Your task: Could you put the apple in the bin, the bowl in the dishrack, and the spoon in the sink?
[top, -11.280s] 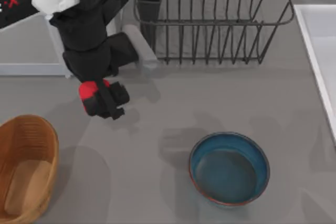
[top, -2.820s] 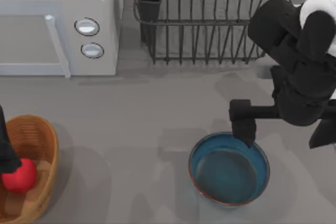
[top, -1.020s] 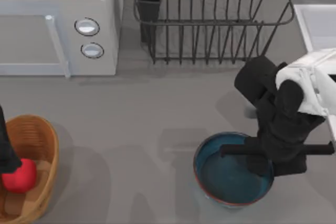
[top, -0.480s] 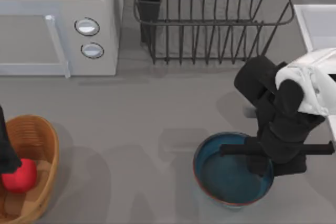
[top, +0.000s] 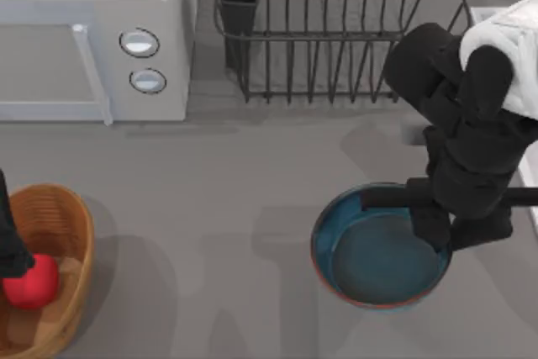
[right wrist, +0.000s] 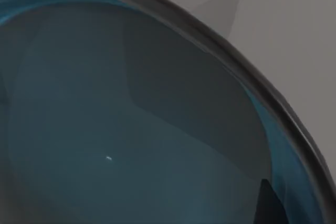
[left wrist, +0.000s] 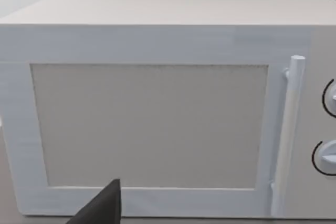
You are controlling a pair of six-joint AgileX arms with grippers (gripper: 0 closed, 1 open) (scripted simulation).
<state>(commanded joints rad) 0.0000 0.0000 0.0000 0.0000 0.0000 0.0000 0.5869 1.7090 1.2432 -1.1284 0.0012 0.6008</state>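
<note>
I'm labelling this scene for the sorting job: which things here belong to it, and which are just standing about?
Job:
apple in the bin
bowl, right gripper at its rim
dishrack
sink
left gripper over the bin

Just there:
microwave
table

The bowl (right wrist: 131, 129) is seen from close above: its dark teal inside is crossed by soft shadows, and a tiny bright glint is shown on the glaze. Its rim is drawn as a dark curved band. Grey table (right wrist: 283, 40) is seen beyond the rim. A dark fingertip (right wrist: 270, 205) is seen inside the bowl, by the rim.
</note>
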